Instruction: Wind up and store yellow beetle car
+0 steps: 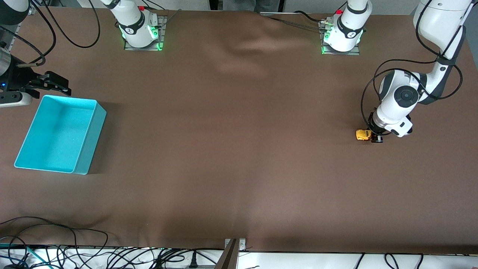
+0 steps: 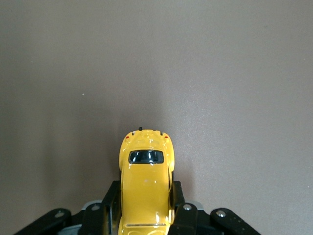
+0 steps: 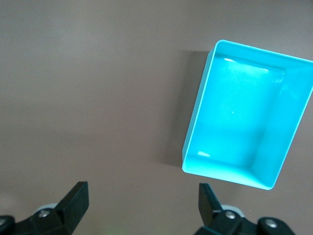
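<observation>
The yellow beetle car (image 1: 363, 135) (image 2: 146, 181) rests low on the brown table toward the left arm's end. My left gripper (image 1: 374, 137) (image 2: 145, 203) is shut on the car, its black fingers (image 2: 111, 205) pressed against both flanks of the body. The car's rounded end with the dark window points away from the hand. My right gripper (image 1: 56, 85) (image 3: 143, 201) waits open above the table beside the turquoise bin (image 1: 59, 132) (image 3: 247, 115), with nothing between its fingers.
The turquoise bin stands with nothing inside it toward the right arm's end of the table. Brown cloth covers the whole table. Cables (image 1: 56, 246) hang along the table's edge nearest the front camera.
</observation>
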Motion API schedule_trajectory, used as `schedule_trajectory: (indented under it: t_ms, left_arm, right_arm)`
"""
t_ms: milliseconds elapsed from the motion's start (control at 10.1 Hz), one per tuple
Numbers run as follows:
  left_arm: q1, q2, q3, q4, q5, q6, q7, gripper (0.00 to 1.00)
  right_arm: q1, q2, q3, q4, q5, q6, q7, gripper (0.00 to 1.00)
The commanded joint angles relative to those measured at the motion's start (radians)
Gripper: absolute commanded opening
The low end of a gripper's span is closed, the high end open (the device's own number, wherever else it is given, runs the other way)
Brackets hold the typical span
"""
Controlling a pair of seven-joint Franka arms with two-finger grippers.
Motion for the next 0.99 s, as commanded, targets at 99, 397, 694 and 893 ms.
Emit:
schedule_trajectory:
  t_ms: [99,397,694,893]
  left_arm:
    - [0.007,0.061,0.001,0.040,0.044,0.003,-0.023,0.00]
    - [0.007,0.061,0.013,0.040,0.048,0.003,-0.021,0.00]
    - [0.008,0.090,0.051,0.066,0.062,0.003,-0.021,0.00]
    - [0.013,0.108,0.082,0.080,0.119,0.005,-0.024,0.00]
  right_arm:
    - [0.001,0.003,0.000,0.014,0.001,-0.007,-0.012,1.00]
    - [0.001,0.003,0.000,0.014,0.001,-0.009,-0.012,1.00]
    - [0.001,0.005,0.000,0.014,0.001,-0.007,-0.012,1.00]
    - [0.001,0.003,0.000,0.014,0.001,-0.007,-0.012,1.00]
